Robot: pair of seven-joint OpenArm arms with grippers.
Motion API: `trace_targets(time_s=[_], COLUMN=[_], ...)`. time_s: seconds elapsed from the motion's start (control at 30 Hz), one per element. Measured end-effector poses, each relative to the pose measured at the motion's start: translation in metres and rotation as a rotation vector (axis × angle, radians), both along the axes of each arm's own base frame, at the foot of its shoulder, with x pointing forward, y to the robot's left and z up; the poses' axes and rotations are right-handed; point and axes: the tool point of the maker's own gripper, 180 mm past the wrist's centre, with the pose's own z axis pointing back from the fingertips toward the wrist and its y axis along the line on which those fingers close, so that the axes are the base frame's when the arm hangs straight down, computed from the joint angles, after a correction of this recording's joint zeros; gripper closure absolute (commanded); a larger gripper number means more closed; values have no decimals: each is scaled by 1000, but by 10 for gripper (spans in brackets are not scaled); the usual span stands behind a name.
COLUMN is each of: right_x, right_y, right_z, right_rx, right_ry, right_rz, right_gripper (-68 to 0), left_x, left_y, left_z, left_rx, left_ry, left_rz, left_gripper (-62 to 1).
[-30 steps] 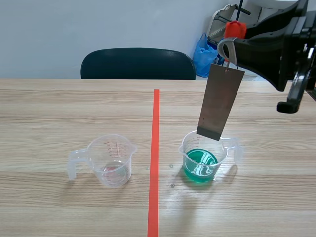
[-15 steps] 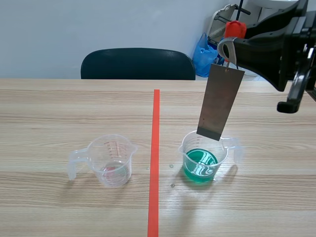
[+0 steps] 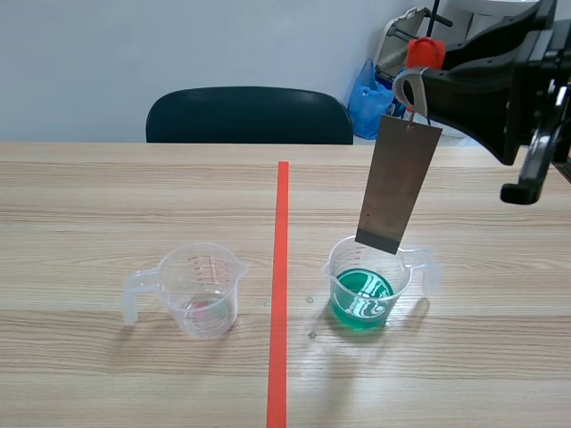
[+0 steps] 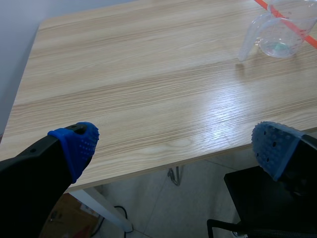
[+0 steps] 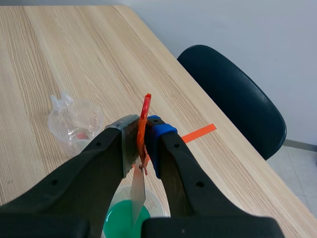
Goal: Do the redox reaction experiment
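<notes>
Metal strip [image 3: 398, 187] hangs upright over the wooden table [image 3: 107, 196]. My right gripper [image 5: 142, 136], raised high, is clamped on the strip's orange-red clip [image 3: 425, 52]. My left gripper [image 4: 174, 145] is spread wide and holds nothing, out past the table's edge. Under the strip's lower edge stands a clear cup of green liquid [image 3: 361, 299] — a second, nearly empty cup [image 3: 201, 290] stands across the tape line.

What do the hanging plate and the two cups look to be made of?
Hanging plate: probably metal. It is thin, flat and stiff, with a dull grey-brown matte face; which metal is unclear. Green-liquid cup and left cup: clear plastic by the look, with see-through, slightly glossy walls and moulded handles.
</notes>
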Motion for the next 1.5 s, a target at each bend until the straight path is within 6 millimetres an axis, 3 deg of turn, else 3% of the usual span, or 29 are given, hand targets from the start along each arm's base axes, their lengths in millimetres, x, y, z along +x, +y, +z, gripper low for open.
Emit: trace_targets(time_s=[1.03,1.27,1.5], right_x=[4,8,9], right_y=[-5,-14,-13], right_z=[1,-8,-31], right_rx=[30,62,37], right_ry=[-5,12,10], right_rz=[-8,-15,-31], right_gripper=[-7,-7,-7], left_x=[0,0,0], left_y=[0,0,0], left_z=[0,0,0], left_rx=[0,0,0], left_ry=[0,0,0], left_rz=[0,0,0], left_gripper=[-623,-623,-623])
